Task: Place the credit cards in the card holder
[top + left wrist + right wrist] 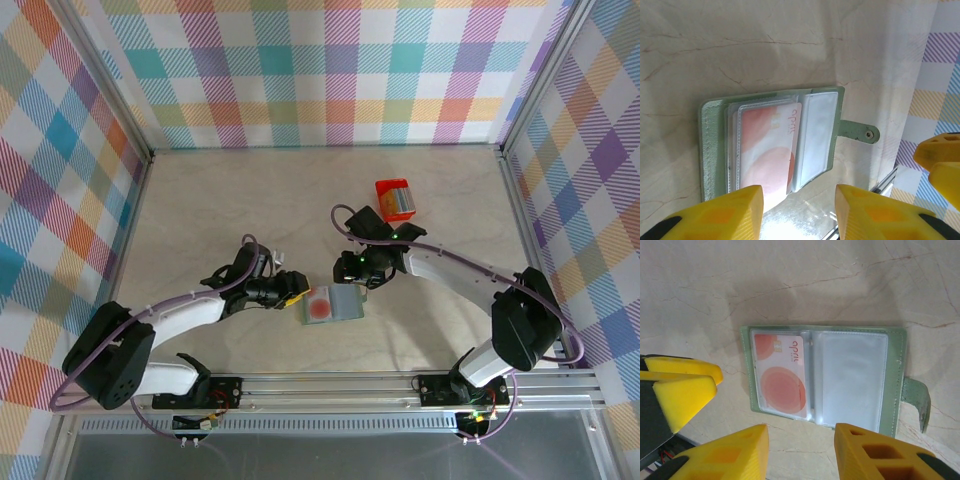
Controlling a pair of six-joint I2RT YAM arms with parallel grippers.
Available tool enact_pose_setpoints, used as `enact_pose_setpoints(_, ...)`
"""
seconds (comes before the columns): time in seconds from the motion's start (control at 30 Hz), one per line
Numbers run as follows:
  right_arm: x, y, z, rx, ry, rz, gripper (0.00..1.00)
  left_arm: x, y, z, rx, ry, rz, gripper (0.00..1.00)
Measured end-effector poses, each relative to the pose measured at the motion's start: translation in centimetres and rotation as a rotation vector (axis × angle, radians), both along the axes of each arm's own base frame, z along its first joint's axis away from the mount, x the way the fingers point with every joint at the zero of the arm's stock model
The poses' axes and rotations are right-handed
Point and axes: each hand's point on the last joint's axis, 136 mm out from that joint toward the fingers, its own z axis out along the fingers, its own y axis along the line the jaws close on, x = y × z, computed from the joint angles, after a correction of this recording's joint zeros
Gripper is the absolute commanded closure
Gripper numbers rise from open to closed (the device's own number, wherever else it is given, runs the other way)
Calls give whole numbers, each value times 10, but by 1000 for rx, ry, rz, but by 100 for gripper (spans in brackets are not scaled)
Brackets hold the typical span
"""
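One opened card holder (334, 304) is flanked by left gripper (799, 195) and right gripper (801, 432), both parted and empty

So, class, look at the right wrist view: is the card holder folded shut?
No: the card holder lies spread open, with a card showing inside its left half.

Credit card (780, 377) inside card holder (894, 390)

Both arms bend inward, bringing the left pincer (293, 291) and right pincer (352, 269) near each other, each with jaws parted and gripping nothing.
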Motion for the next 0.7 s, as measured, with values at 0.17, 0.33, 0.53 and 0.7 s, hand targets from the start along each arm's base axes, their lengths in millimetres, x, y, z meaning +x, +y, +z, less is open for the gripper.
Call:
enact_pose_setpoints(0.17, -1, 0, -1, 1, 13, -20, 61, -2, 1, 5, -13, -16, 2, 57)
enact_pose_setpoints(0.33, 0, -2, -3, -18, 22, -24, 59, -5, 4, 11, -25, -38, 5, 57)
enact_pose_setpoints(0.53, 0, -6, -13, -66, 26, -28, 56, -6, 5, 6, -33, -42, 15, 57)
enact_pose_setpoints(0.7, -5, -12, -31, -129, 54, -16, 55, -7, 6, 1, -24, -36, 10, 57)
